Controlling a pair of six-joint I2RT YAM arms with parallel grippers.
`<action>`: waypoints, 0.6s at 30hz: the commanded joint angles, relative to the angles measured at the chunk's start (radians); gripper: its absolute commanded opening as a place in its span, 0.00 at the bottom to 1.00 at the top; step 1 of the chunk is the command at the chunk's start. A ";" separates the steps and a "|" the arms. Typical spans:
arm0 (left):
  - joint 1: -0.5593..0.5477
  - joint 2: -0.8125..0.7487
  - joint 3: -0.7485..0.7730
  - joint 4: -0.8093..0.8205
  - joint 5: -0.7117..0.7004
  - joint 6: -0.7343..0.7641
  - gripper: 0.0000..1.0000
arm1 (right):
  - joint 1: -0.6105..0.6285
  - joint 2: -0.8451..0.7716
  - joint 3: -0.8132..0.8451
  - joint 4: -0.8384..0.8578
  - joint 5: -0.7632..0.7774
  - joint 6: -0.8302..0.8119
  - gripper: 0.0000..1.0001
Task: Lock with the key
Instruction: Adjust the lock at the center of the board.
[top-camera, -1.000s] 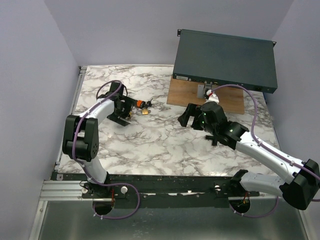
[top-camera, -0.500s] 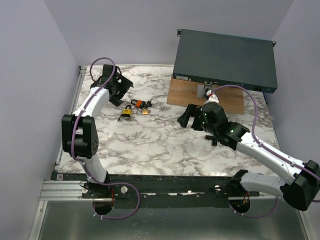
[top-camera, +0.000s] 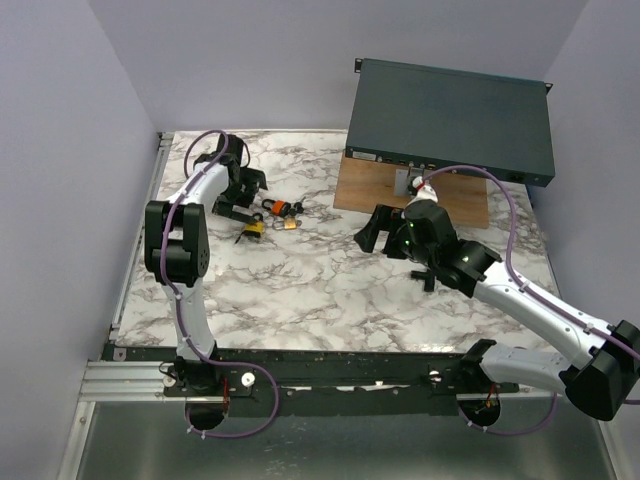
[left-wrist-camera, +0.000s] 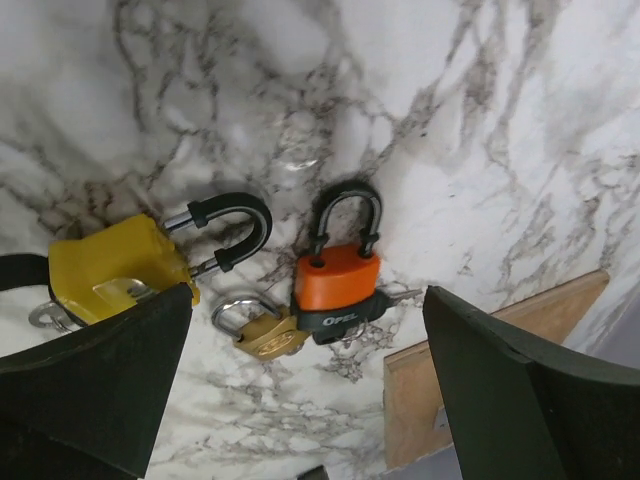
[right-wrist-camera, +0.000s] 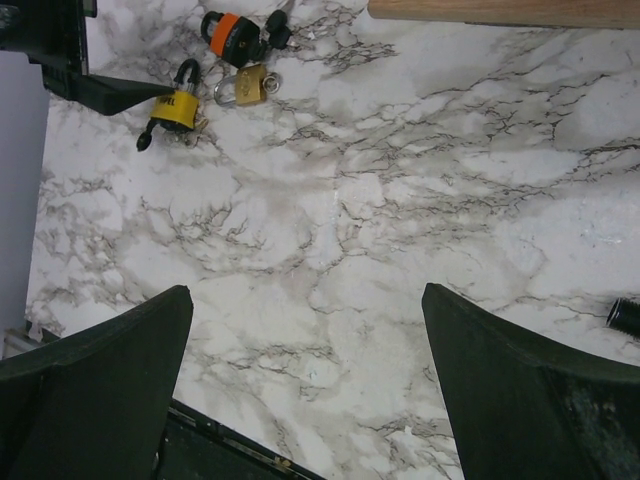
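Left wrist view: left gripper (left-wrist-camera: 309, 291), jaws apart, over orange plastic-cased padlock (left-wrist-camera: 337, 285), yellow padlock (left-wrist-camera: 115, 265) and small brass padlock (left-wrist-camera: 265, 335), far left; right gripper (right-wrist-camera: 306, 290) likewise apart.

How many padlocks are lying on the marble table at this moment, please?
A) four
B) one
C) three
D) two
C: three lie close together on the table, namely a yellow padlock, an orange padlock and a small brass padlock between them.
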 joint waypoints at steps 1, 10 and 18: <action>-0.006 -0.023 -0.005 -0.241 -0.059 -0.107 0.98 | 0.002 0.021 0.013 -0.014 -0.030 -0.017 1.00; -0.039 -0.213 -0.287 -0.157 -0.103 -0.094 0.98 | 0.001 0.000 -0.047 0.016 -0.068 0.002 1.00; -0.098 -0.311 -0.182 -0.208 -0.376 0.357 0.98 | 0.002 -0.029 -0.077 0.037 -0.058 0.007 1.00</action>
